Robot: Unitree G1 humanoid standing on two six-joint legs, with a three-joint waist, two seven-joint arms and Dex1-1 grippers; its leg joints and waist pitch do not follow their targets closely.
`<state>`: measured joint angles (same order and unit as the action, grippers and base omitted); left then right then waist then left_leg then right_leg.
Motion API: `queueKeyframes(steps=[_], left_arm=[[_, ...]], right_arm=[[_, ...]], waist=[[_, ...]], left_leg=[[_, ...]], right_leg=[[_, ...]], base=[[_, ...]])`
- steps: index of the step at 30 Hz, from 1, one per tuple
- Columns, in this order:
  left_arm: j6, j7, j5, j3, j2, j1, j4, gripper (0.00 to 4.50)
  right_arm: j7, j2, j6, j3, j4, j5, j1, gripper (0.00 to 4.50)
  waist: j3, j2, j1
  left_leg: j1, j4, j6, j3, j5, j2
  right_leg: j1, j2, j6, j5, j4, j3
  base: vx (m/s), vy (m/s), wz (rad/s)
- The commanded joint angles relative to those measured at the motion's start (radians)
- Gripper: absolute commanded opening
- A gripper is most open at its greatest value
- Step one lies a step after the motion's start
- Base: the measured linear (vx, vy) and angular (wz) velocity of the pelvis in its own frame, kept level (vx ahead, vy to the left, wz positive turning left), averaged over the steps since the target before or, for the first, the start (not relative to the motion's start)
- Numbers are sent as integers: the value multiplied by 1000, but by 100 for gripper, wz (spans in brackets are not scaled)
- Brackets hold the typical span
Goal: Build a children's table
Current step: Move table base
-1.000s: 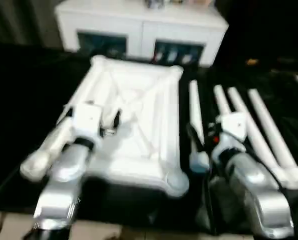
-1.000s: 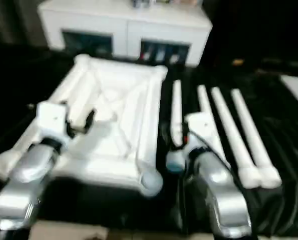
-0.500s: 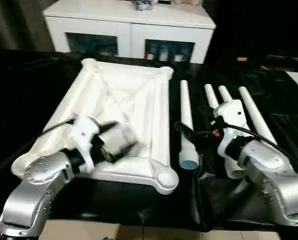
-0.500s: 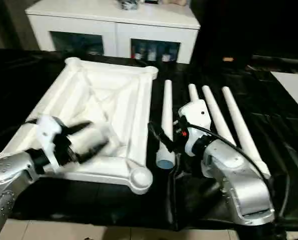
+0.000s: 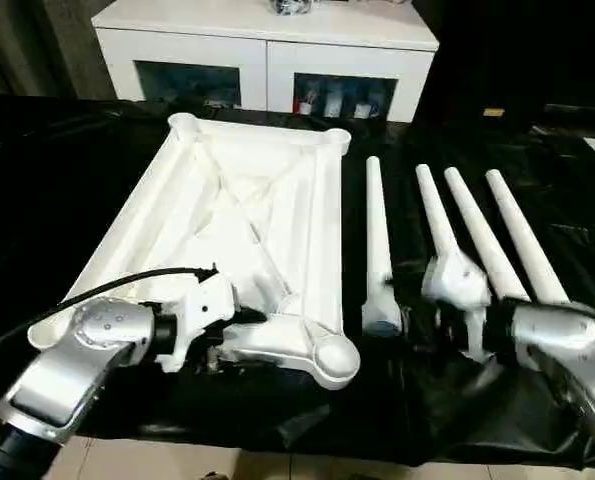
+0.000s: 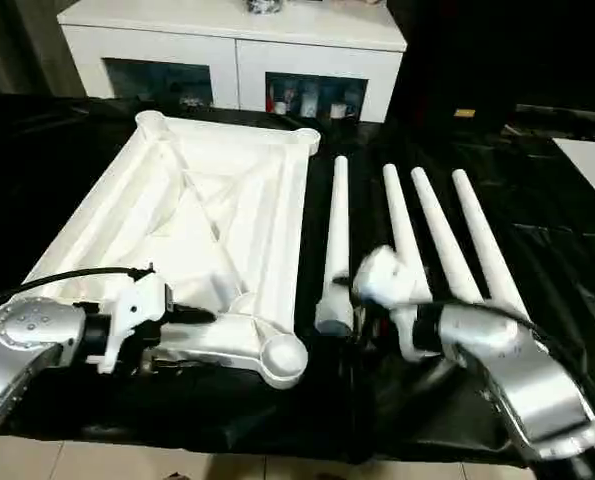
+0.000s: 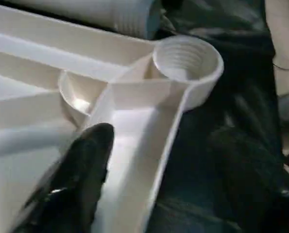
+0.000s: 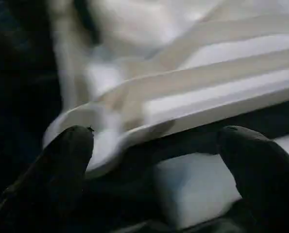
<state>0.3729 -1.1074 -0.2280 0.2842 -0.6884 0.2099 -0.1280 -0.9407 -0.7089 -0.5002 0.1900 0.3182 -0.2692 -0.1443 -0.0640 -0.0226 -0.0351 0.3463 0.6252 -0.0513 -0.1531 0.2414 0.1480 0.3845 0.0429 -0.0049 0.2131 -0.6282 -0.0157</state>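
Half a second ago the left gripper (image 5: 239,322) was up over the middle of the tabletop (image 5: 247,215). Now it has dropped low, to the near edge of the tabletop, at about 7 o'clock in the head view. The right gripper (image 8: 154,155) has moved too. It has swung in toward the wide end of the nearest leg (image 5: 377,245), at about 5 o'clock.

The left gripper's two black fingers (image 7: 81,165) are spread wide apart and hold nothing. One finger sits over the white ribs near the corner socket (image 7: 185,60). The other is off the edge, over the black cloth (image 7: 202,111). I cannot tell if the first finger touches the plastic.

The right gripper is spread wide too, and nothing is in it. Between its fingers you can see the white edge of the tabletop and a pale leg end.

The tabletop lies upside down on the black cloth, ribs up, in the middle left. The four legs lie side by side to the right of it, thin ends pointing to 12 o'clock. A white cabinet (image 5: 267,55) stands behind, at 12 o'clock.
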Motion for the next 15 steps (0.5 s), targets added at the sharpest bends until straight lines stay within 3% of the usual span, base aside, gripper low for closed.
queueKeyframes(steps=[1, 5, 15], left_arm=[[-6, -22, 7, 14, -5, 17, 6, 345], [-15, -50, 8, 15, -15, 16, 24, 323], [-26, -82, 24, 30, -5, 74, 104, 232]], right_arm=[[-35, -31, -5, 13, 36, -4, 7, 450], [-48, -51, -2, 20, 52, 1, 16, 450], [-60, -69, -16, 41, 77, 12, 16, 450]], waist=[[53, 8, -3], [53, 8, -2], [57, 9, -4]], left_leg=[[-2, -87, 51, 22, 107, 78], [-4, -88, 41, 21, 134, 78], [-2, -83, 53, 20, 81, 76]], right_leg=[[-45, 94, -268, 97, 69, 49], [-42, 96, -268, 136, 72, 50], [-46, 95, -279, 62, 65, 48]], base=[[0, 0, 0], [0, 0, 0], [0, 0, 0]])
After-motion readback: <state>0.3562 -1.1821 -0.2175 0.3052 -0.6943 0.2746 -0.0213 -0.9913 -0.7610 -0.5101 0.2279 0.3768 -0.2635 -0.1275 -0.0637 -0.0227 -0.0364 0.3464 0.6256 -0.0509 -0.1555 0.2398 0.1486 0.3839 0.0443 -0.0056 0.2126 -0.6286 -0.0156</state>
